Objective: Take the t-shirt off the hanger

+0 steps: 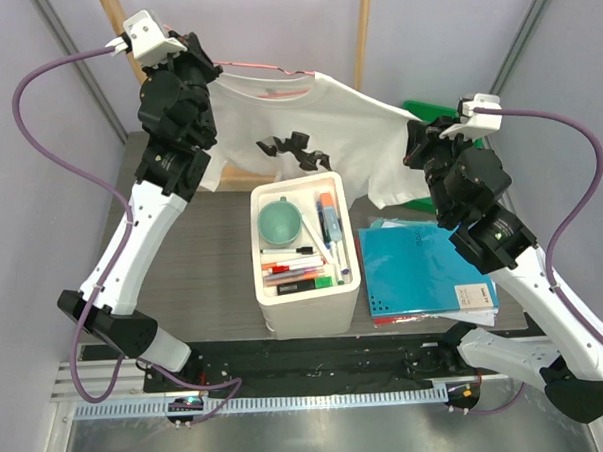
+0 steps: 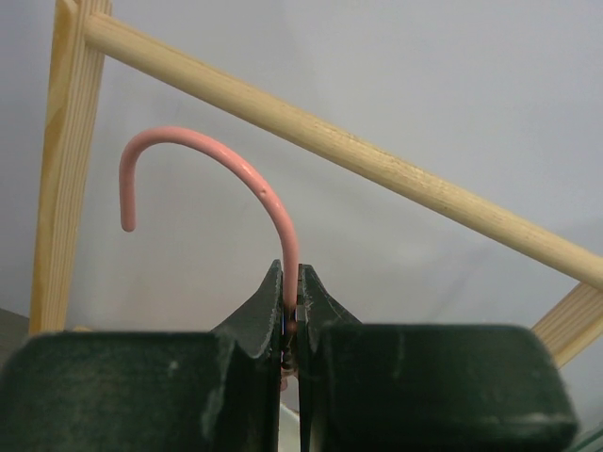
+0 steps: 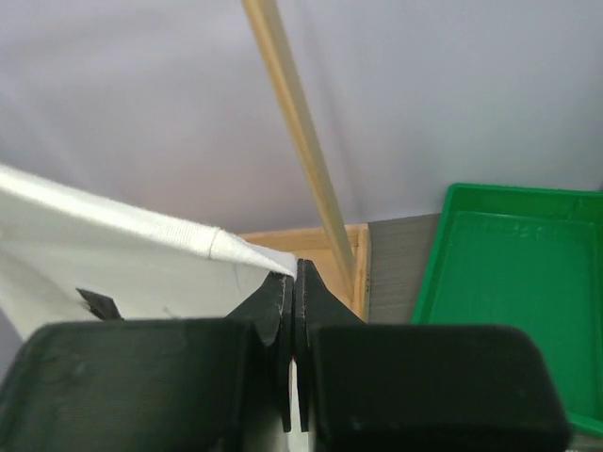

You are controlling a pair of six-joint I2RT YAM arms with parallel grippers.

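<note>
The white t-shirt [image 1: 308,136] with a small black print hangs spread out above the back of the table. The pink wire hanger [image 1: 260,68] shows along its top edge. My left gripper [image 1: 197,78] is shut on the hanger's neck, just below the pink hook [image 2: 226,165], which curves free in the air below the wooden rail. My right gripper [image 1: 415,151] is shut on the t-shirt's sleeve hem [image 3: 188,235] at the right side, holding it stretched out. The hanger's lower part is hidden inside the shirt.
A white bin [image 1: 302,248] with a green cup and pens stands mid-table. A blue notebook [image 1: 423,266] lies right of it. A green tray [image 3: 513,282] sits at the back right. The wooden rack's rail [image 2: 339,151] and posts [image 1: 361,33] stand behind.
</note>
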